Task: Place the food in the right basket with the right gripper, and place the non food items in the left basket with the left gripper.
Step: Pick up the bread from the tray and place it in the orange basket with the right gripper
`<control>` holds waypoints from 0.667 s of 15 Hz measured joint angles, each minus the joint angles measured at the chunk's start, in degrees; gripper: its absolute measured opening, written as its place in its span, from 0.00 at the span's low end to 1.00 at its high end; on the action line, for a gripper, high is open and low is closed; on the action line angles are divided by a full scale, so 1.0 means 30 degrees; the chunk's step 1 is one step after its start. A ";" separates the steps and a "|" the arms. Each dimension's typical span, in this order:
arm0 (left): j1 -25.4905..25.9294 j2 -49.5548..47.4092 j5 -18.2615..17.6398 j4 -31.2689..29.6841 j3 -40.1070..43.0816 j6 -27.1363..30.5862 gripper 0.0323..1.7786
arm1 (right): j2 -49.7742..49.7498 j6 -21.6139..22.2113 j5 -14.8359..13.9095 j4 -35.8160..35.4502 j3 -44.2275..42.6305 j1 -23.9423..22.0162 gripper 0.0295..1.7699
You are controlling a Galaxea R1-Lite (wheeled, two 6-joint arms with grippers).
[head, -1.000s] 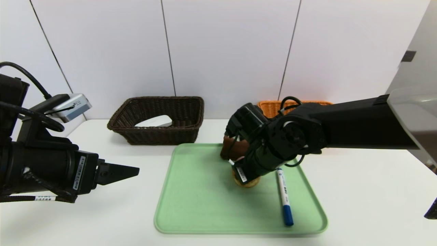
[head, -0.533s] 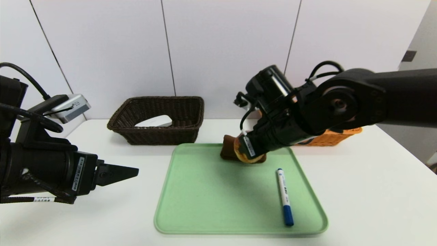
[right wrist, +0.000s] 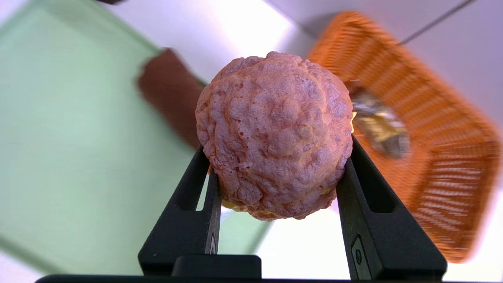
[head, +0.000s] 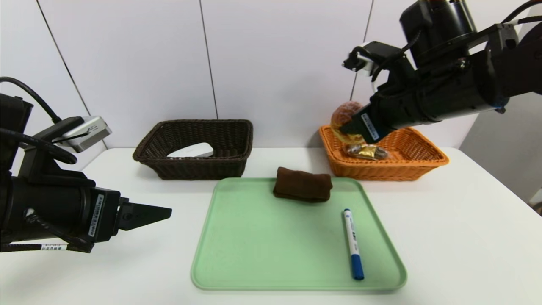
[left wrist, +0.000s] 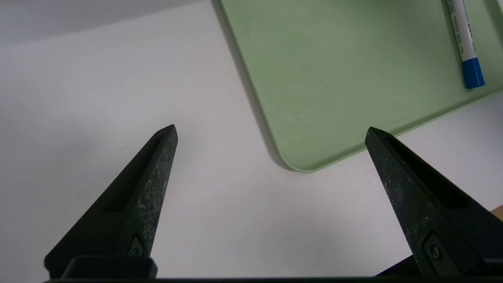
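My right gripper (head: 348,127) is shut on the round pink-golden cream puff (right wrist: 275,133), held in the air over the near-left corner of the orange right basket (head: 427,163). A wrapped pack of chocolates (head: 366,151) lies inside that basket. The dark brown rolled towel (head: 302,184) and the white marker pen with a blue cap (head: 352,243) lie on the green tray (head: 254,254). A flat white case (head: 191,150) rests in the dark brown left basket (head: 169,167). My left gripper (left wrist: 271,133) hovers open over the table, left of the tray's near corner.
Both baskets stand at the back of the white table against the wall. The tray (left wrist: 314,78) lies in the middle, with bare table to its left, right and front.
My right gripper has lifted the cream puff off the tray and carried it up and to the right, over the orange basket. The left arm has not moved.
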 joint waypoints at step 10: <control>0.0000 -0.0122 0.0024 0.0004 0.0183 -0.0028 0.95 | 0.2361 -1.0618 0.3267 -0.0894 -0.0110 -0.6290 0.46</control>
